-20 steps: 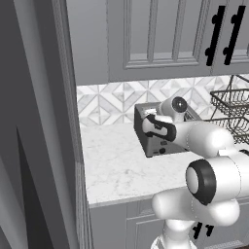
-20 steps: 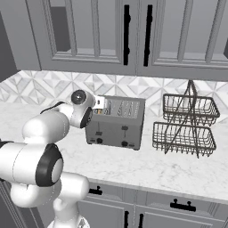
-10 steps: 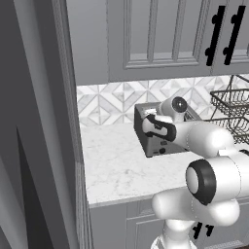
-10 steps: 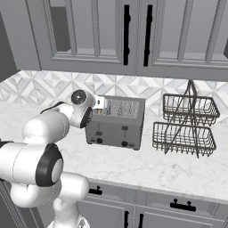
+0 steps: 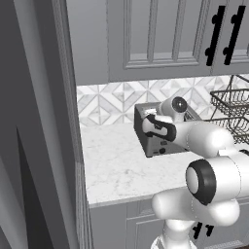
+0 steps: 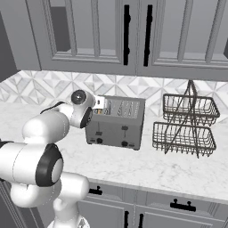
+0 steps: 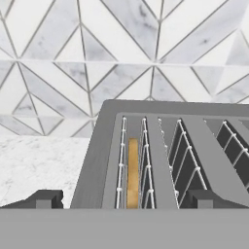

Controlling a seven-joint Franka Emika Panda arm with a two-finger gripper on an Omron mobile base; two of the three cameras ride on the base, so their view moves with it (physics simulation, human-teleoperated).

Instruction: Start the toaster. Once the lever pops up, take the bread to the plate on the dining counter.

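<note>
1 bread [image 7: 133, 172] inside toaster [image 7: 146, 155].

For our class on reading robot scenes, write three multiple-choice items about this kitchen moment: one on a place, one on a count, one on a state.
1. Where is the bread?
A. down in a toaster slot
B. on the worktop
C. in the wire rack

2. How many tiers has the wire rack?
A. one
B. two
C. four

3. How does the gripper stand?
A. shut on the bread
B. shut and empty
C. open

Key: 1 A, its tan edge shows between the slot wires of the toaster. 2 B, two baskets, one above the other. 3 C, fingertips wide apart over the toaster.
</note>
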